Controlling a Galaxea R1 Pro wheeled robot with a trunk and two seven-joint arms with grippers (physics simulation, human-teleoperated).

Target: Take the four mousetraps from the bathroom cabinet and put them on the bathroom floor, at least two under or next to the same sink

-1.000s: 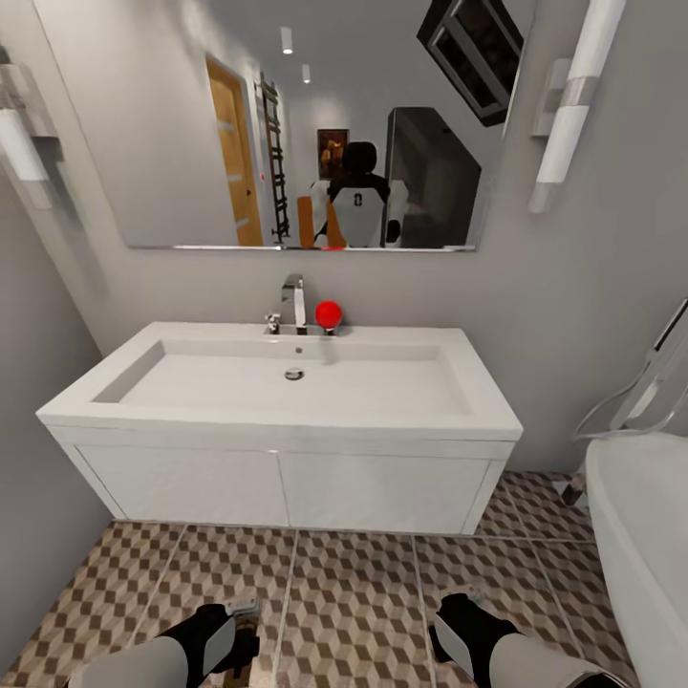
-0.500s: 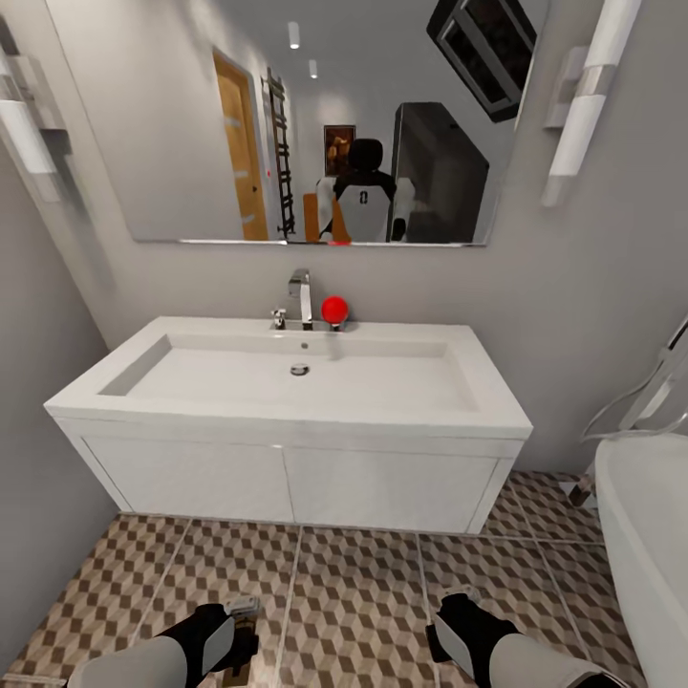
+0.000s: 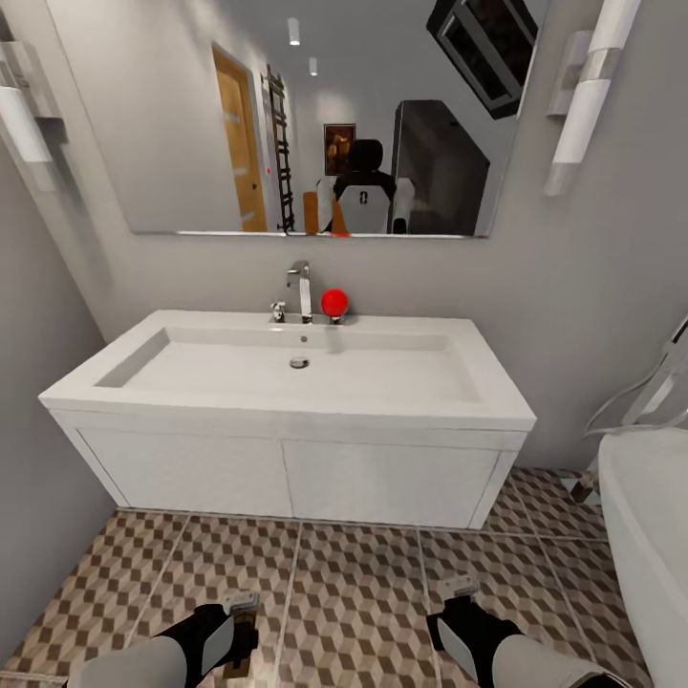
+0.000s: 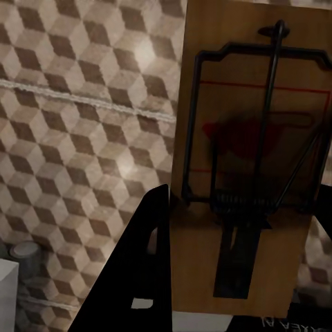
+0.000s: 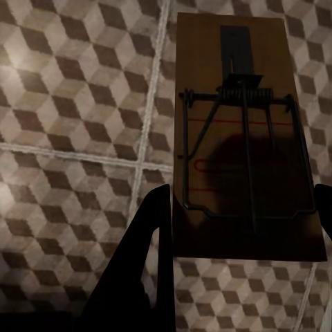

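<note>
We stand facing the sink [image 3: 287,382] with both arms low over the floor [image 3: 363,573], and each claw carries a trap. What the next move turns on is that the sink lies straight ahead of both claws, across a stretch of bare tile, with its white front hanging clear of the floor. Neither arm looks clearly nearer; the left claw [image 3: 241,612] points toward the left door and the right claw [image 3: 457,594] toward the right one.

The left claw is pinched on a trap [image 4: 245,173], a dark finger [image 4: 138,277] pressed along one long edge. The trap's long axis runs out along the fingers, above the tiles and not touching them. The right claw is likewise clamped on a second trap [image 5: 245,138], a finger [image 5: 149,263] against its side, long axis again in line with the fingers.

Each trap is a flat brown wooden slab carrying a black wire bar, a coiled spring across its width, a dark tongue and faint red markings. We judge both want setting down close under the sink's front edge.
</note>
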